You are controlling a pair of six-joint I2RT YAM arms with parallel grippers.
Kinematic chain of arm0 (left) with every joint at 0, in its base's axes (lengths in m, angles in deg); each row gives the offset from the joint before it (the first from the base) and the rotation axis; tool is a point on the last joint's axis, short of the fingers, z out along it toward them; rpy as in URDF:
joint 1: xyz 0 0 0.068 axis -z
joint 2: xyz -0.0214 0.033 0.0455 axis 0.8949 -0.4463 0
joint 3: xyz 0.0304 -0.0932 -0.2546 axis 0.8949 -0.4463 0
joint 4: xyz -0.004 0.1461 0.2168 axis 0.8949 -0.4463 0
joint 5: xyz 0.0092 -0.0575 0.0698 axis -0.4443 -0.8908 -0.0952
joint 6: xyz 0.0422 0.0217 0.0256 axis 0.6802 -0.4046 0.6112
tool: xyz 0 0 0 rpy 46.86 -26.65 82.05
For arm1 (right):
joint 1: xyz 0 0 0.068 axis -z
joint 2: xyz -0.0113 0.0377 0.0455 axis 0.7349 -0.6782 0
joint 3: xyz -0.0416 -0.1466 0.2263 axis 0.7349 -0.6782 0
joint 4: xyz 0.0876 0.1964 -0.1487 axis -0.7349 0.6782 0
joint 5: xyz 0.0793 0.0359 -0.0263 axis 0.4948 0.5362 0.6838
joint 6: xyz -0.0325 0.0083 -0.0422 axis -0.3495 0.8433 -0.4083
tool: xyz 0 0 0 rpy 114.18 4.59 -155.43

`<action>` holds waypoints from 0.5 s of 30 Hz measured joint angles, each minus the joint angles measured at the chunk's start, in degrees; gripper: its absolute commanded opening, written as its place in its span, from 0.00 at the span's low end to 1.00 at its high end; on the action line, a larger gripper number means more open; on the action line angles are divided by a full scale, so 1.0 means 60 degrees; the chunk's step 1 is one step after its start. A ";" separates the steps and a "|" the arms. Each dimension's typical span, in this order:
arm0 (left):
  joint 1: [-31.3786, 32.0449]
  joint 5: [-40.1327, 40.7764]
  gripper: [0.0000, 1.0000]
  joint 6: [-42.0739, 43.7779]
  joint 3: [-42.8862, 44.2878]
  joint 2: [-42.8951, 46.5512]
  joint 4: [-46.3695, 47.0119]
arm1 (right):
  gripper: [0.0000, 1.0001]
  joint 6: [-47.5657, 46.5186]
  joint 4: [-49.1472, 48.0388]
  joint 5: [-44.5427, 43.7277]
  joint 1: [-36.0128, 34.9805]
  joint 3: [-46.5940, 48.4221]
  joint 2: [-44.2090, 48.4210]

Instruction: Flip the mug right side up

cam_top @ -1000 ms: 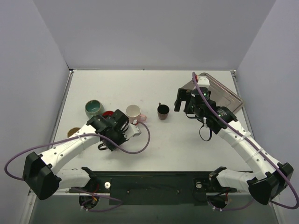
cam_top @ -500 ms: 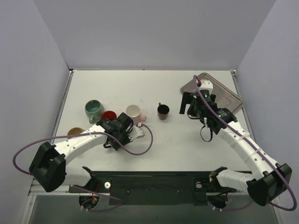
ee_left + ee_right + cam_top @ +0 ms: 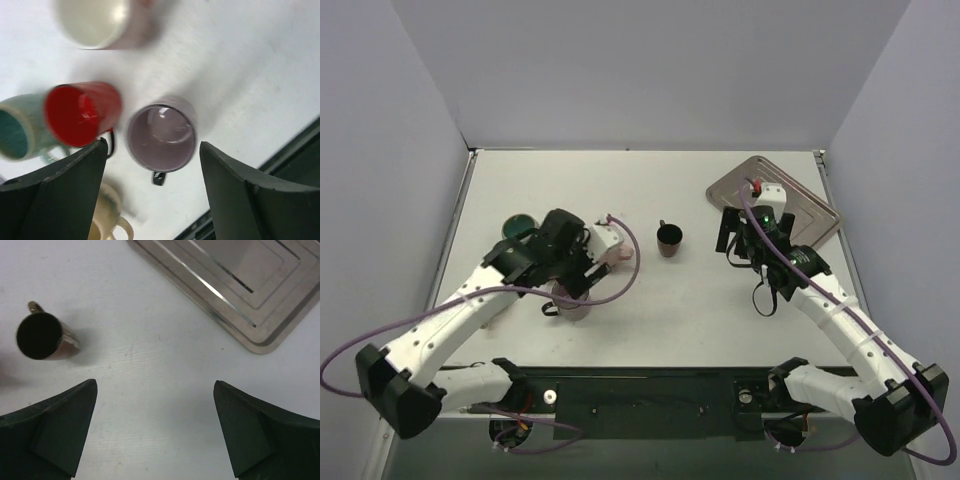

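Observation:
A lilac mug (image 3: 161, 137) with a dark handle stands on the table with its mouth up; from above it shows near the front left (image 3: 574, 301). My left gripper (image 3: 152, 145) hovers over it, open, one finger on each side of the mug and not touching it. My right gripper (image 3: 154, 385) is open over bare table at the right (image 3: 731, 234), with nothing between its fingers.
A red mug (image 3: 82, 114), a teal mug (image 3: 15, 132), a cream-and-pink mug (image 3: 95, 22) and a beige mug (image 3: 107, 220) crowd round the lilac one. A dark mug (image 3: 669, 238) stands mid-table. A metal tray (image 3: 805, 205) lies at the back right.
My left gripper has opened and let go of the lilac mug, which now stands mouth up. The left arm swung and rose above it. The right gripper drew back slightly to the right.

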State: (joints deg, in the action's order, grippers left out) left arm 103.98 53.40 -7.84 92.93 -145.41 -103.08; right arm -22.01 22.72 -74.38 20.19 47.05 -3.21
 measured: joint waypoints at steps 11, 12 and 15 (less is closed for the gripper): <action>-0.2998 0.4291 0.92 -0.1869 -0.2095 0.3632 0.4827 | 0.97 -0.0882 -0.2685 -0.2371 0.0280 -0.4455 0.2102; -0.3202 0.4357 0.92 -0.1963 -0.2481 0.3577 0.5166 | 0.97 -0.0940 -0.3009 -0.2481 0.0284 -0.4739 0.2248; -0.4357 0.4149 0.92 -0.2346 -0.4211 0.3493 0.6280 | 0.98 -0.1078 -0.3912 -0.2871 0.0280 -0.5683 0.2696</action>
State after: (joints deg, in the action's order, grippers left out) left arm 77.84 78.30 -21.91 67.66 -124.45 -65.40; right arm -28.48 -0.75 -91.61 21.87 12.95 12.97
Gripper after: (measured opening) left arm 0.921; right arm 0.970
